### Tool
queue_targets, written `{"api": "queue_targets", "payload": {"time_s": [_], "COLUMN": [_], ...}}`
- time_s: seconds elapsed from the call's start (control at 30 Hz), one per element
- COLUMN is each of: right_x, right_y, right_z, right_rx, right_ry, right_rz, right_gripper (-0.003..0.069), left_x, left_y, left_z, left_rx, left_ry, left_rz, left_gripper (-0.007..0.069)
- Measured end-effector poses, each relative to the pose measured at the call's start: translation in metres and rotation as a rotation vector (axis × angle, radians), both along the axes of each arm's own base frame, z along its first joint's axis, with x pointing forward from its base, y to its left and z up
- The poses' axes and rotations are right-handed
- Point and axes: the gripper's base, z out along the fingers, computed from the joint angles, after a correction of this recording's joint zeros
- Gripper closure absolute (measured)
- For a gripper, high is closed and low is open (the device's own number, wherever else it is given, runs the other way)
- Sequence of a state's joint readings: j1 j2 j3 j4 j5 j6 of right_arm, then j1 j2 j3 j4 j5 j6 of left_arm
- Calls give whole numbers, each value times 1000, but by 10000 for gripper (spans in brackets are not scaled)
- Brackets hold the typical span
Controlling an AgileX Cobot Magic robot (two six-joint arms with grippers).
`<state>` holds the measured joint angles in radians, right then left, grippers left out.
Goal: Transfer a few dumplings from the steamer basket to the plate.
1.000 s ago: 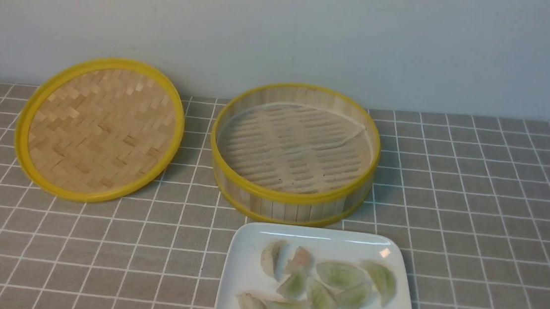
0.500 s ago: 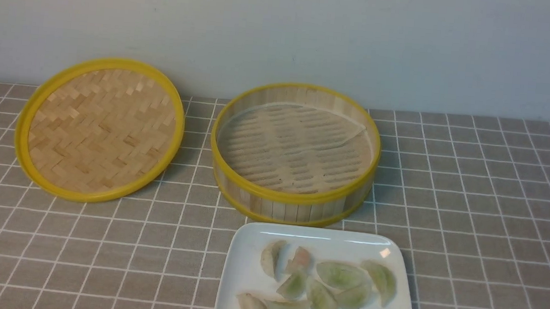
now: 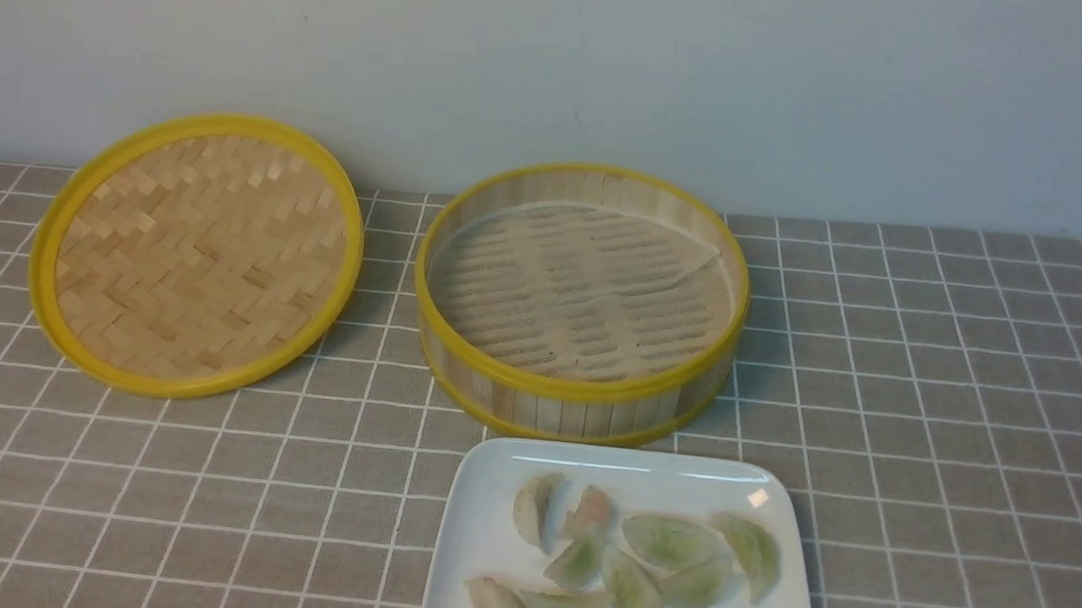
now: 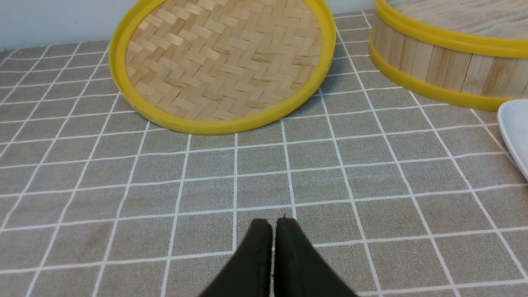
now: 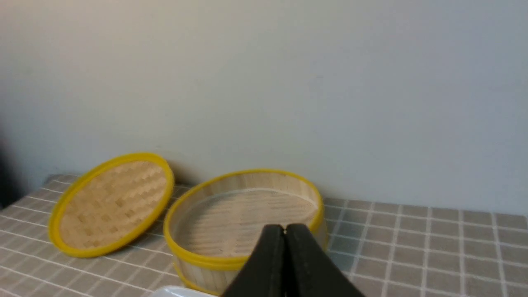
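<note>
Now the dumplings (image 3: 645, 573) lie heaped on the plate (image 3: 482, 534), its far edge just beside the steamer basket (image 3: 571, 410) — open cloth on both sides. Left gripper (image 4: 273, 225) and right gripper (image 5: 284, 229) — both pinched closed, holding nothing.

Left hand (image 4: 274, 222) seen as two matte black, tapering fingers (image 4: 255, 264), right hand (image 5: 284, 228) likewise black and wedge-shaped
</note>
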<state>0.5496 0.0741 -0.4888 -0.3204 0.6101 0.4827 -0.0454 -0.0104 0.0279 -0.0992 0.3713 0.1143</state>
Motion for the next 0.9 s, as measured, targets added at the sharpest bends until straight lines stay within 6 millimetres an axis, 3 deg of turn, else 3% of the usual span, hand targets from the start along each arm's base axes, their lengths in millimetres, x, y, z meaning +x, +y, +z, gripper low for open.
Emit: {"api": "queue_targets", "payload": {"time_s": [0.3,0.53,0.73,0.9], "right_x": [-8,-7,5,23], "right_y": [11,13,14,9], "right_z": [19,16,-22,-83], "right_rx": [15,7,-68,-151], "right_ry": [-234,-250,-181,-9], "right_rz": [143,146,-10,-240], "right_gripper": [669,669,669,669], "left_x": [0,0,0,0], "left_y": [0,0,0,0], "left_z": [0,0,0,0], "left_rx": [0,0,0,0], "left_ry": [0,0,0,0], "left_rz": [0,0,0,0], "left_gripper": [629,629,629,629]}}
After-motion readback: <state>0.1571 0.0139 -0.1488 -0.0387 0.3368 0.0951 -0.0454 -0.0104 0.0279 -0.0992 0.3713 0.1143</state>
